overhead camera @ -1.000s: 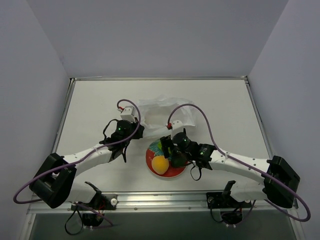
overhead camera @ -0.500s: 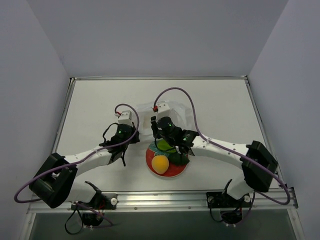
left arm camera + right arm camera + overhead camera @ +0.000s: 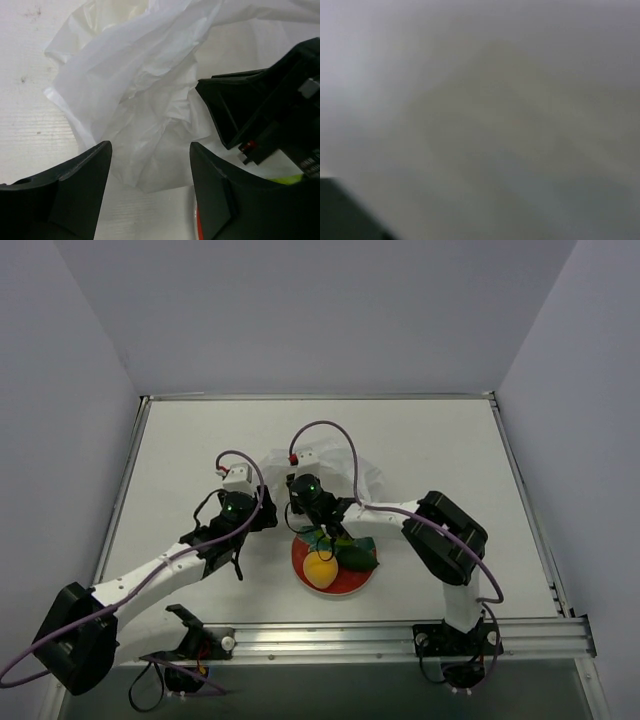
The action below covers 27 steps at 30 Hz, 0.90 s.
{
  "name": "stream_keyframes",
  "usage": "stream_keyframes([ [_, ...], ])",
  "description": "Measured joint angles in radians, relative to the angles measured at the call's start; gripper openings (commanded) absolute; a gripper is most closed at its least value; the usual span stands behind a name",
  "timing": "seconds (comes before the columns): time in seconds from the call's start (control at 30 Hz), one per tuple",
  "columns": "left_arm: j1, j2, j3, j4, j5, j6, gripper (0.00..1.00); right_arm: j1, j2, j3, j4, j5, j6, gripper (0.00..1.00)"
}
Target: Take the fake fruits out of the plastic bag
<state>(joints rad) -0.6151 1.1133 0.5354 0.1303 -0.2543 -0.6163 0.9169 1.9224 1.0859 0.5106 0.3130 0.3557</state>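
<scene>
Hovering just short of the crumpled plastic bag, your left gripper had its fingers spread apart. Your right gripper sat at the bag's near edge, perhaps against the film. Its camera gave only whitish blur, so I could not tell its state. An orange-yellow fruit and a dark green fruit lay on the plate.
</scene>
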Motion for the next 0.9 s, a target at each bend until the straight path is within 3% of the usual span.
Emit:
stream_keyframes([
  [0.27, 0.01, -0.103, 0.249, -0.181, -0.041, -0.008, 0.59, -0.094, -0.063, -0.072, 0.082, -0.057, 0.014, 0.19],
  [0.43, 0.188, -0.095, 0.322, -0.212, -0.016, -0.076, 0.59, -0.132, -0.108, -0.111, 0.093, -0.093, 0.014, 0.19],
  [0.7, 0.505, 0.161, 0.301, -0.209, 0.208, -0.226, 0.59, -0.131, -0.136, -0.129, 0.114, -0.154, 0.013, 0.2],
  [0.9, 0.525, 0.377, 0.301, -0.123, 0.35, -0.326, 0.59, -0.131, -0.137, -0.13, 0.114, -0.177, 0.011, 0.2],
])
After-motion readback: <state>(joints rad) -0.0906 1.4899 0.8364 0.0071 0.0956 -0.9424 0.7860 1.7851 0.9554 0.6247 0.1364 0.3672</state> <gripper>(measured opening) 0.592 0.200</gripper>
